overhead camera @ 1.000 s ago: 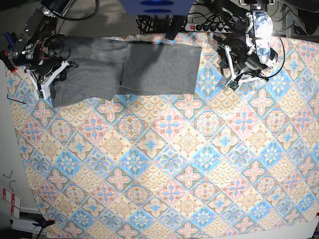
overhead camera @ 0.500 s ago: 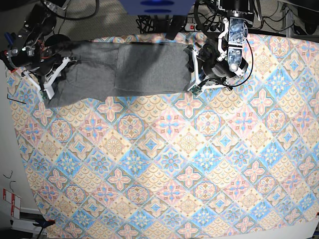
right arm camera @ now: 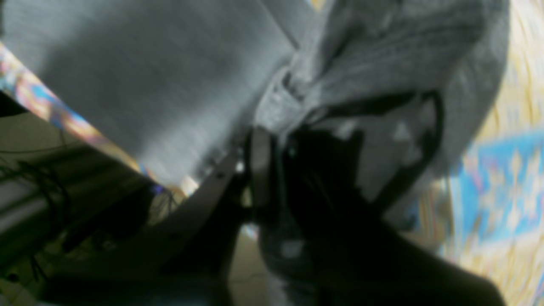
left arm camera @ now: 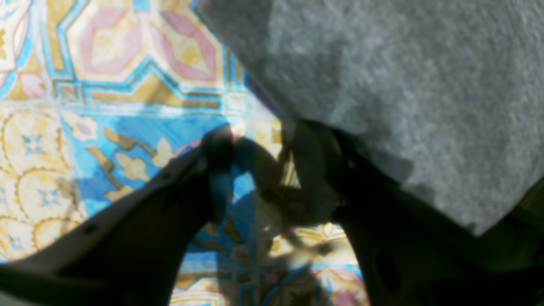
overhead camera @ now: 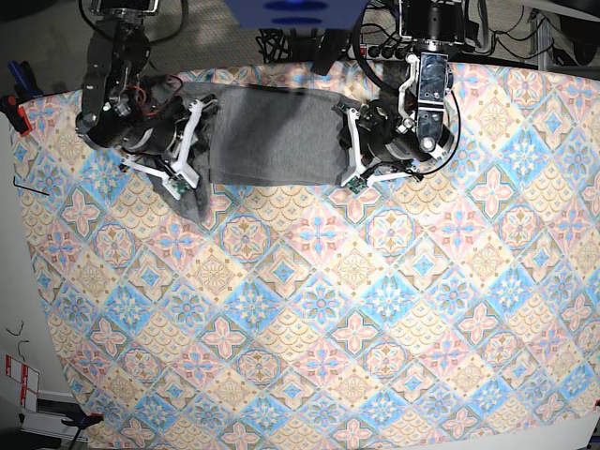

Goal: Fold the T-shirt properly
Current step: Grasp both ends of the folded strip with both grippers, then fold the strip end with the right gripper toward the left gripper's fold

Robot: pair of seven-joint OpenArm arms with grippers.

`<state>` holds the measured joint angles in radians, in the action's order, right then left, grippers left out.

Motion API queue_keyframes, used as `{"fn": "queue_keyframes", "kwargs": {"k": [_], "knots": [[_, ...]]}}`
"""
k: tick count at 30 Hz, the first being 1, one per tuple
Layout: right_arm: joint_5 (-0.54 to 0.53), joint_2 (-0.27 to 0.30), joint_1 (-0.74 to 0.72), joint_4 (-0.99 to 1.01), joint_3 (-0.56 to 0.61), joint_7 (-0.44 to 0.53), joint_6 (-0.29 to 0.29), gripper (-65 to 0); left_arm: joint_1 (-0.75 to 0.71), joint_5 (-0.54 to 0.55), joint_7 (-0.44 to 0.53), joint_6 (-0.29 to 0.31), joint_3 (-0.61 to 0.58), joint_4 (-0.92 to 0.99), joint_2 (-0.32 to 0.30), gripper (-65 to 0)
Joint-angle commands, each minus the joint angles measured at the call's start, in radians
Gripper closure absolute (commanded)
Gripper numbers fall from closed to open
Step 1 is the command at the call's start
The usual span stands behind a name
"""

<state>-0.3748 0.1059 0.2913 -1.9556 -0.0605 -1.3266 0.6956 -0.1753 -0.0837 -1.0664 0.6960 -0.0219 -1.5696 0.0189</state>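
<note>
The grey T-shirt (overhead camera: 272,136) lies in a folded band at the far middle of the table. My right gripper (overhead camera: 186,157) is at its left end, shut on bunched grey cloth (right arm camera: 361,55); a flap of cloth hangs below it (overhead camera: 192,202). That view is blurred. My left gripper (overhead camera: 349,161) is at the shirt's right edge. In the left wrist view its fingers (left arm camera: 216,170) stand apart with tablecloth showing between them. The shirt's edge (left arm camera: 403,106) lies over the right-hand finger.
The patterned pastel tablecloth (overhead camera: 319,300) covers the whole table. A power strip and cables (overhead camera: 394,49) lie past the far edge. A red clamp (overhead camera: 13,105) sits at the far left corner. The table's left edge drops to the floor (overhead camera: 14,281).
My right gripper has carried the shirt's left end to the right, shortening the band. My left gripper has moved left to the shirt's right edge, which has also shifted left.
</note>
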Motion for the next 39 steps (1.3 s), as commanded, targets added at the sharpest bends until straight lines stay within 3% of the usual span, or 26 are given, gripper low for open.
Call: {"fn": "queue_keyframes", "kwargs": {"k": [1, 10, 16, 20, 25, 30, 35, 39], "knots": [[-0.023, 0.005, -0.005, -0.021, 0.029, 0.025, 0.003, -0.9, -0.002, -0.008, -0.018, 0.002, 0.003, -0.001, -0.009, -27.1], [-0.118, 0.004, -0.079, -0.021, 0.230, 0.068, 0.003, -0.8, -0.008, -0.001, -0.019, 0.002, 0.004, -0.002, -0.032, -27.1], [-0.117, 0.007, -0.103, -0.017, 0.268, 0.062, 0.003, -0.9, -0.003, 0.005, -0.073, 0.002, 0.084, -0.018, -0.027, -27.1], [-0.117, 0.065, -0.140, -0.015, 0.394, 0.062, 0.003, -0.7, -0.025, 0.005, -0.079, 0.002, 0.118, -0.147, -0.032, -27.1], [-0.118, 0.070, -0.151, -0.015, 0.408, 0.062, 0.003, -0.7, -0.033, 0.005, -0.074, 0.002, 0.257, -0.303, -0.032, -27.1], [-0.118, 0.073, -0.178, -0.012, 0.426, 0.058, 0.003, -1.0, 0.012, 0.005, -0.071, 0.002, 0.452, -0.318, -0.033, -27.1], [-0.111, 0.101, -0.294, -0.009, 0.601, -0.032, 0.003, -0.9, 0.064, 0.003, -0.073, 0.002, 0.664, -0.320, -0.033, -27.6], [-0.069, 0.091, -0.361, -0.006, 0.666, -0.070, 0.003, -1.0, 0.072, 0.003, -0.076, 0.002, 0.713, -0.318, -0.069, -27.2]]}}
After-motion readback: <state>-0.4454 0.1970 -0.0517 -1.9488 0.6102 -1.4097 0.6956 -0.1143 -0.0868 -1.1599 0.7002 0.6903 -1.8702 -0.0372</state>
